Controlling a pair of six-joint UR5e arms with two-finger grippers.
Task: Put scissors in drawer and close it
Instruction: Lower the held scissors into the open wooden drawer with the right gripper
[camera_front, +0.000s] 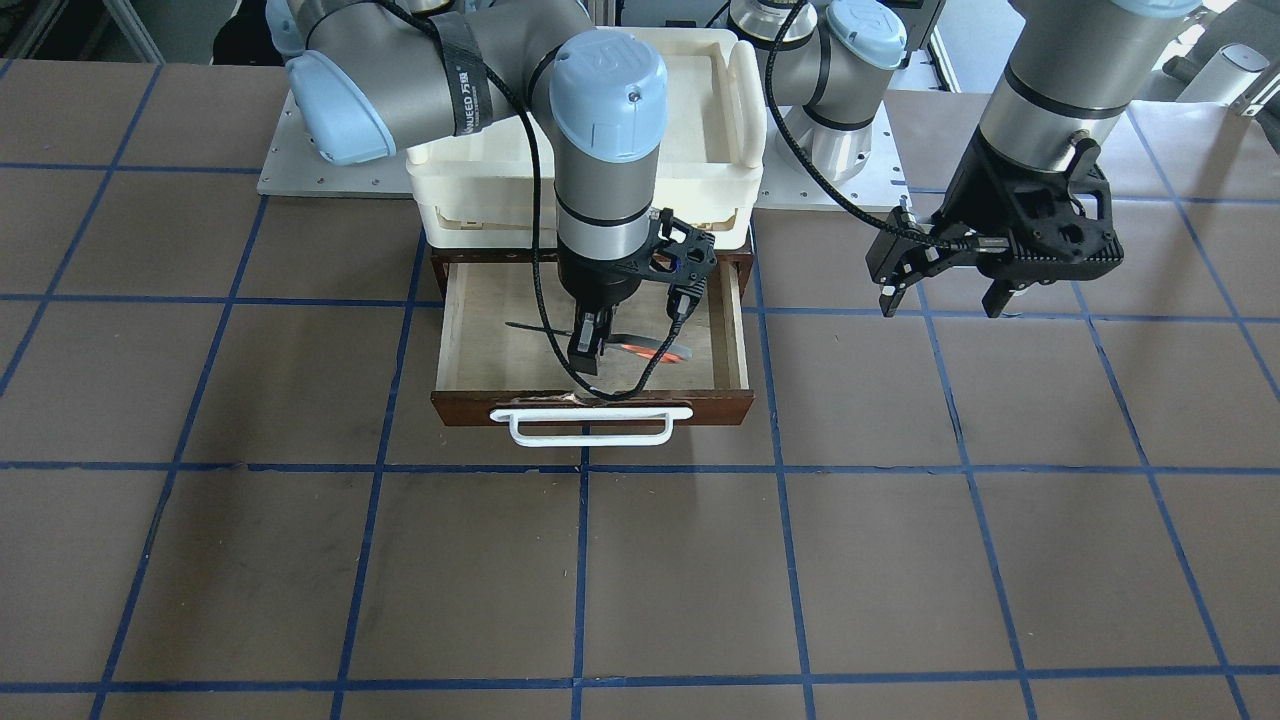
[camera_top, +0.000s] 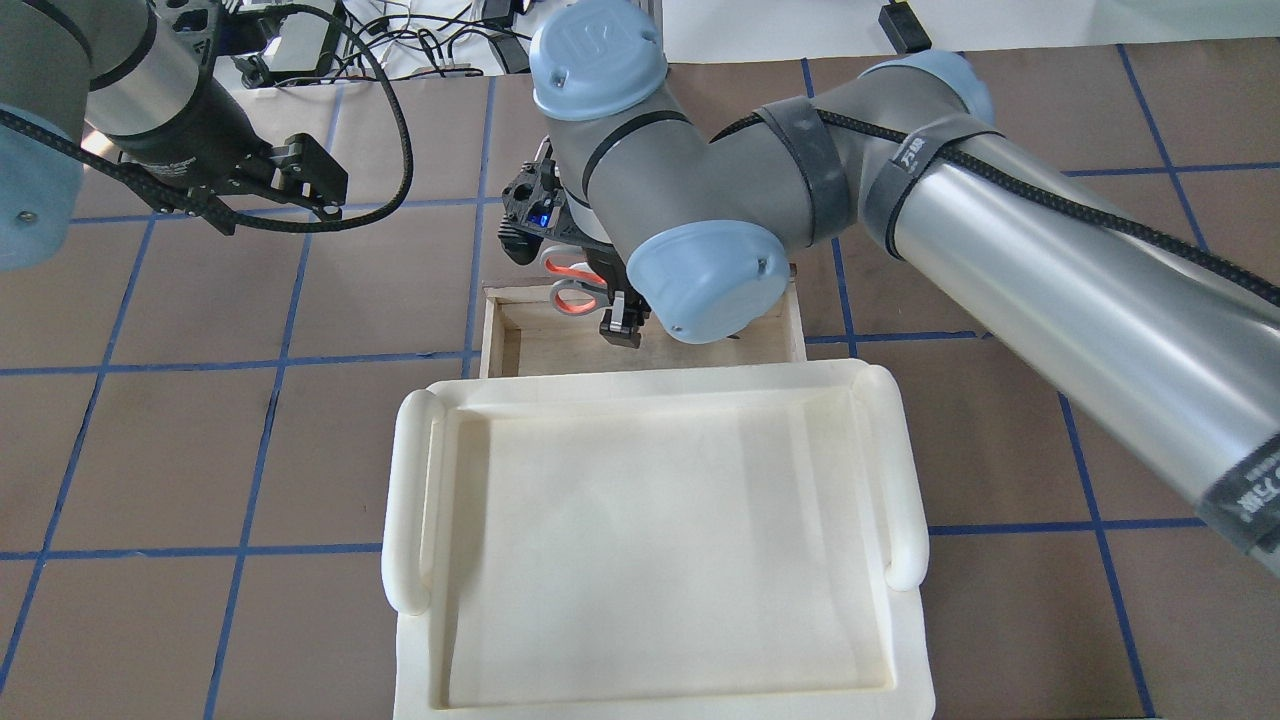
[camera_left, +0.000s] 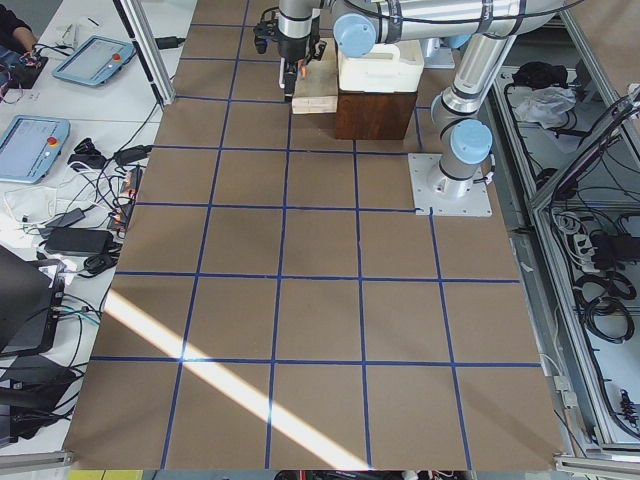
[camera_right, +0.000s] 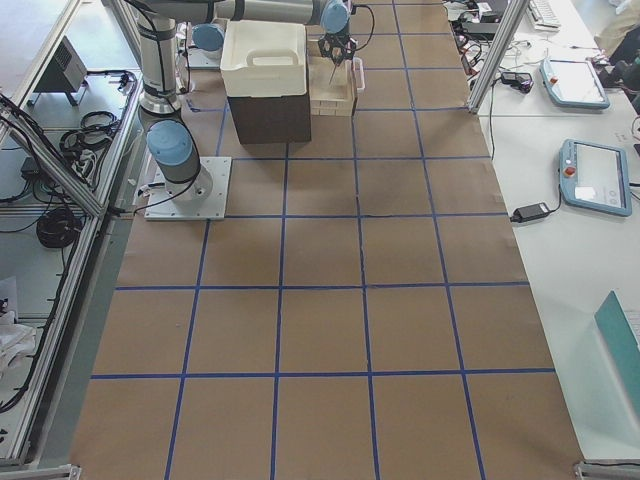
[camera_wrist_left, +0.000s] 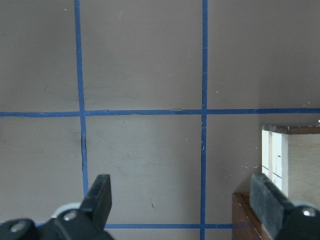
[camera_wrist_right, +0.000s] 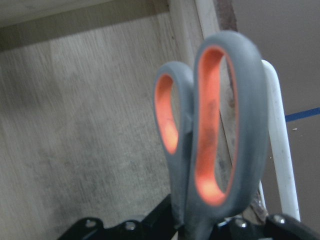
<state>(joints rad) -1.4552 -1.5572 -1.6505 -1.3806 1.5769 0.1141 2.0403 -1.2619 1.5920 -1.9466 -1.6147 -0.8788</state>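
Nearest the operators' side, the white bar handle (camera_front: 590, 427) stands out from the front of the drawer (camera_front: 470, 408), which is pulled well out over the brown table (camera_front: 900, 560) with its blue tape grid. Just behind that front panel, above the pale plywood box, the right gripper (camera_front: 588, 352) points straight down with its fingers pinched tight on the scissors (camera_front: 645, 350), just where the handle loops meet the blades. The scissors are held roughly level across the drawer, the slim blades towards the robot's right and the grey, orange-lined loops towards its left. They do not touch the drawer floor. In the right wrist view the two loops (camera_wrist_right: 247, 125) rise out of the black fingers (camera_wrist_right: 165, 220), close to the drawer's front wall, with the white handle just beyond it. Off to the robot's left, clear of the drawer, the left gripper (camera_front: 940, 300) hangs above the table with its fingers (camera_wrist_left: 100, 197) spread wide and nothing between them. Farther back, a cream-white tray (camera_front: 735, 110) sits on top of the dark cabinet. On the right arm a black strap (camera_front: 462, 75) carries white print, Latin letters that seem to end in "UEED" and then Chinese characters, not fully legible.
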